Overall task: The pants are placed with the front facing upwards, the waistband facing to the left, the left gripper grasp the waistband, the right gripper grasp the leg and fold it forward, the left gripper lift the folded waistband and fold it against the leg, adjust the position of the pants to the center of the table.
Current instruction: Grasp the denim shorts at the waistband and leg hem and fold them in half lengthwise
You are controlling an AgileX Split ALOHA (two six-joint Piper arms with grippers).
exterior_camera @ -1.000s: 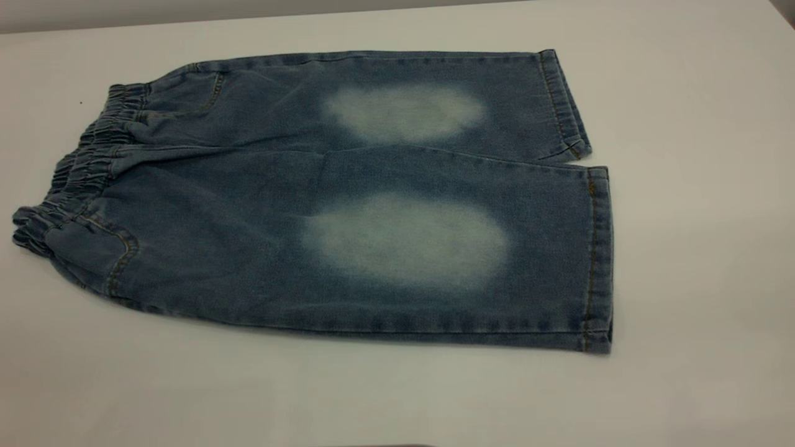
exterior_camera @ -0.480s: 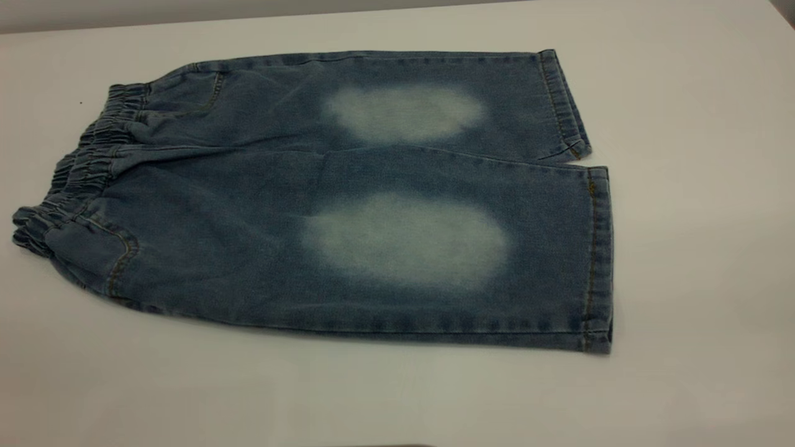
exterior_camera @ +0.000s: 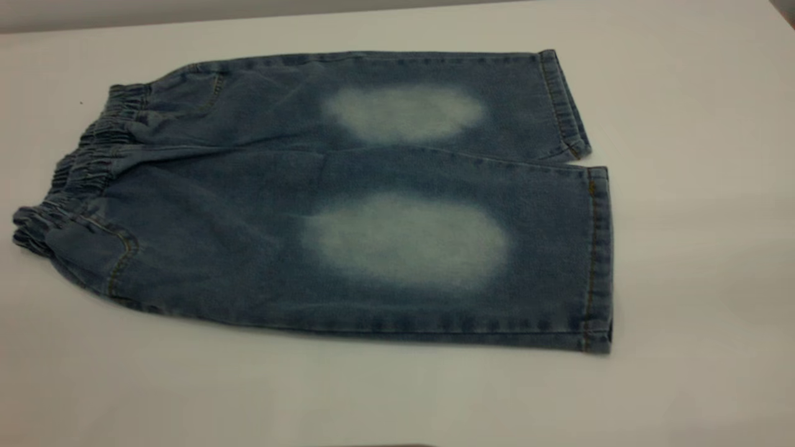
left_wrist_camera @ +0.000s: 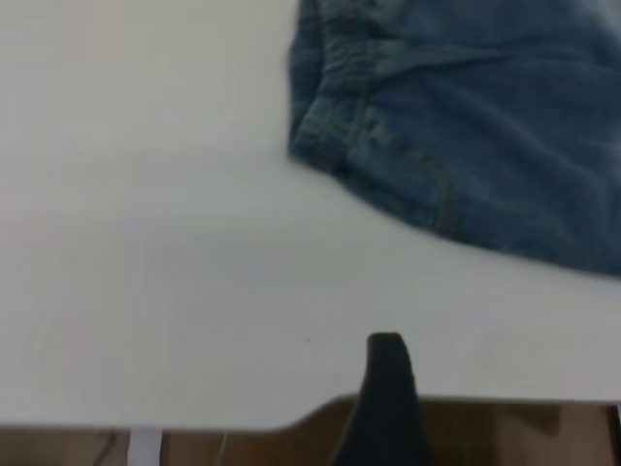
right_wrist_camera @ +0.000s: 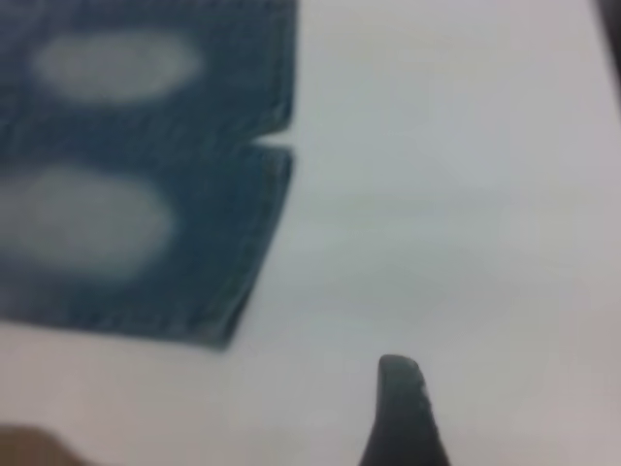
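Neither arm seen in the exterior view. One dark fingertip of the left tool (left_wrist_camera: 386,374) showing in the left wrist view, raised above the surface (left_wrist_camera: 146,243) near its edge. One dark fingertip of the right tool (right_wrist_camera: 401,398) likewise raised, gripping nothing.

Pants (exterior_camera: 348,205) flat, unfolded, on white table (exterior_camera: 695,261). Elastic waistband (exterior_camera: 81,167) at frame left; leg hems at right.

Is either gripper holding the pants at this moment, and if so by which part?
Nothing is held. The pants lie flat on the table, and each wrist view shows its gripper well clear of the denim.
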